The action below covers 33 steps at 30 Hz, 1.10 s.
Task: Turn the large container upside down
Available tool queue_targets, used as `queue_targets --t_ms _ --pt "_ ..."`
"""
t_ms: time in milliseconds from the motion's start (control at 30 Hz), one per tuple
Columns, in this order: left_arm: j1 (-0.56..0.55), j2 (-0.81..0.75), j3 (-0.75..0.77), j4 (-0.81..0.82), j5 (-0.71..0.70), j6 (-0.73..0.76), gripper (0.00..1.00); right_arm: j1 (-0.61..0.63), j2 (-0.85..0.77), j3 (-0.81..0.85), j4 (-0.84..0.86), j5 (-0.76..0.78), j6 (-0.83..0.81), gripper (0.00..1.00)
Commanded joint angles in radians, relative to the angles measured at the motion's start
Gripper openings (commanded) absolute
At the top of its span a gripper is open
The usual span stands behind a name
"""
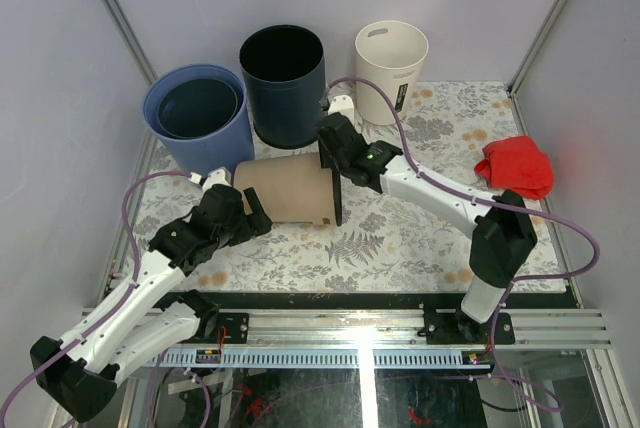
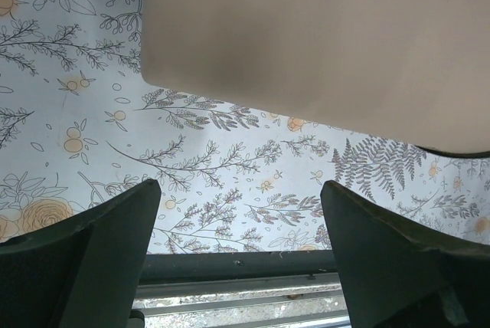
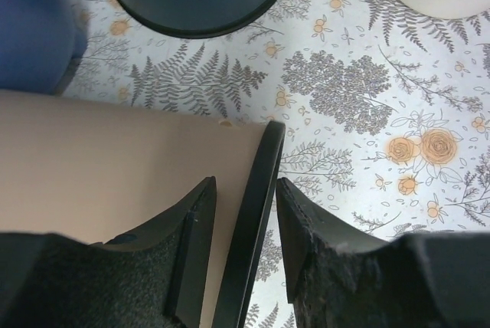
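The large tan container (image 1: pixel 285 188) with a black rim (image 1: pixel 337 193) lies on its side on the floral table, mouth to the right. My right gripper (image 1: pixel 335 160) straddles the top of the rim (image 3: pixel 256 213). One finger (image 3: pixel 191 228) is over the tan wall (image 3: pixel 99 159) and the other finger (image 3: pixel 306 228) is on the mouth side, closed narrowly on the rim. My left gripper (image 1: pixel 245 213) is open and empty at the container's base end. In the left wrist view the left gripper (image 2: pixel 239 184) sits just below the tan wall (image 2: pixel 321 37) without touching it.
Two nested blue bins (image 1: pixel 195 113), a dark navy bin (image 1: pixel 283 83) and a white bin (image 1: pixel 390 63) stand upright along the back. A red cloth (image 1: pixel 517 166) lies at the right. The table's metal front rail (image 2: pixel 237 290) is close under the left gripper.
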Motion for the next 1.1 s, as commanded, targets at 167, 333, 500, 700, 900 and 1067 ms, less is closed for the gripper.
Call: queue_targets --t_ms 167,333,500,700,900,1067 --pt "-0.004 0.002 0.002 0.026 -0.038 -0.018 0.86 0.017 0.041 -0.016 -0.045 0.142 0.086 0.44" --pt "-0.004 0.015 0.0 0.042 -0.015 0.002 0.86 0.05 0.068 0.009 -0.076 0.193 0.154 0.44" --pt "-0.027 -0.029 -0.013 0.066 0.037 0.018 0.85 0.059 0.053 0.058 -0.143 0.215 0.173 0.47" --pt "-0.068 0.01 -0.027 0.084 0.016 -0.005 0.85 0.06 -0.093 0.071 -0.157 0.16 0.155 0.49" --pt "-0.093 0.036 -0.044 0.114 0.01 -0.032 0.85 0.091 -0.266 -0.021 -0.202 0.051 0.263 0.49" --pt "-0.098 0.041 -0.042 0.117 0.0 -0.028 0.85 0.165 -0.359 -0.143 -0.193 -0.028 0.33 0.49"
